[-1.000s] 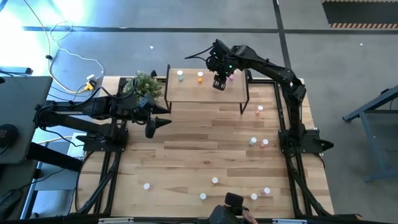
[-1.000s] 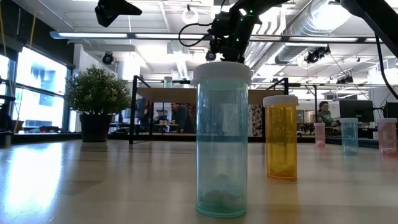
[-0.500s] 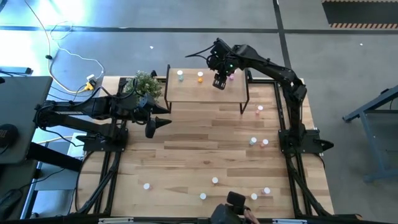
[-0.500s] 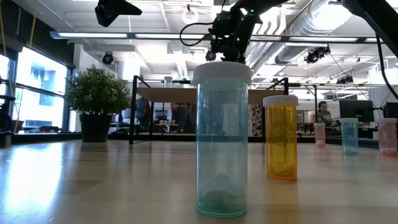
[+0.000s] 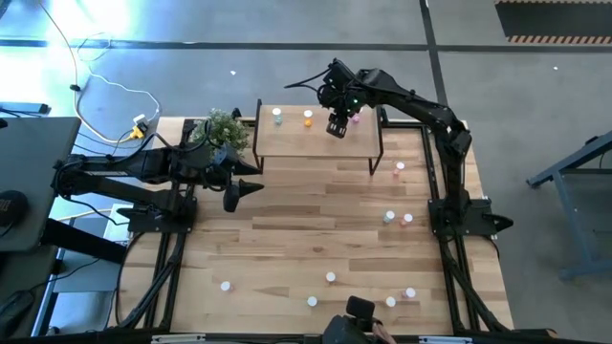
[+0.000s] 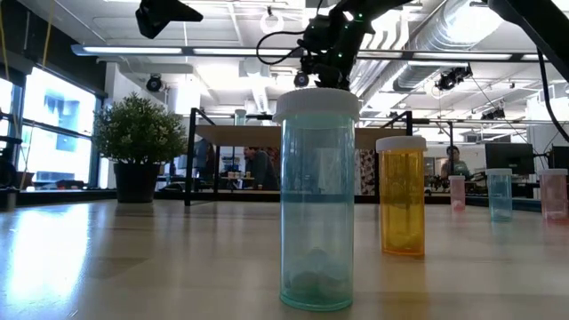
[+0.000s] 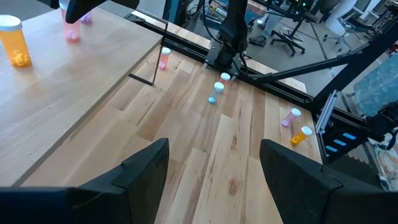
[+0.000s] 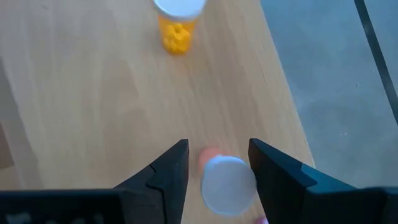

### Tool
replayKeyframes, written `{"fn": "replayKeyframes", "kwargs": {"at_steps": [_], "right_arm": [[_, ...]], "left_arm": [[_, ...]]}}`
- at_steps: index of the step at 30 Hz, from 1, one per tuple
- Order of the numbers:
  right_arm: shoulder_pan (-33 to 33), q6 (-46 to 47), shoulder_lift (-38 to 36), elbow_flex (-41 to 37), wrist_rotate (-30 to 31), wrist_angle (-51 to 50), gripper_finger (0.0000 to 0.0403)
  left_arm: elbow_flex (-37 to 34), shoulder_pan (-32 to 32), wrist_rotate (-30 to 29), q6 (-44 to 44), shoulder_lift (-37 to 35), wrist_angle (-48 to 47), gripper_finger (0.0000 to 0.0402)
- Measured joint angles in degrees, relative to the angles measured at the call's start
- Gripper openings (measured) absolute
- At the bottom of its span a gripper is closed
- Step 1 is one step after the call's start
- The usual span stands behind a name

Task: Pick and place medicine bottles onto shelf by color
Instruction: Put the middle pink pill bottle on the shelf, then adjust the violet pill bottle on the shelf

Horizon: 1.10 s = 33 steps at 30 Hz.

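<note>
Task status: partly done. The shelf carries four medicine bottles along its far edge: a pale bottle, an orange bottle, a purple-pink bottle at the right end and a pink bottle, which sits under the right arm. Approx. nine bottles remain on the worktop: one just beyond the shelf's right leg, a pair mid-right, and the rest scattered along the near edge, e.g. and. Est. progress: about a quarter; bulk of sorting still to do. Right gripper is over the shelf's right end. In the right wrist view the pink bottle stands upright, cap up, between the fingers, jaws part open with a visible gap on the left side, so not gripped; judged either just set down or about to be taken. Orange bottle stands farther along the shelf, well apart from the jaws. Left gripper waits over the worktop near the plant, jaws open and empty, no bottle near them.
</note>
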Motion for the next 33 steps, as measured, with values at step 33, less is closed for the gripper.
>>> {"fn": "replayKeyframes", "kwargs": {"at_steps": [33], "right_arm": [[-0.3,3.8,-2.4,17.1,0.4,-6.3,0.0158]], "left_arm": [[0.0,0.1,-5.2,0.1,0.0,0.3,0.0243]]}}
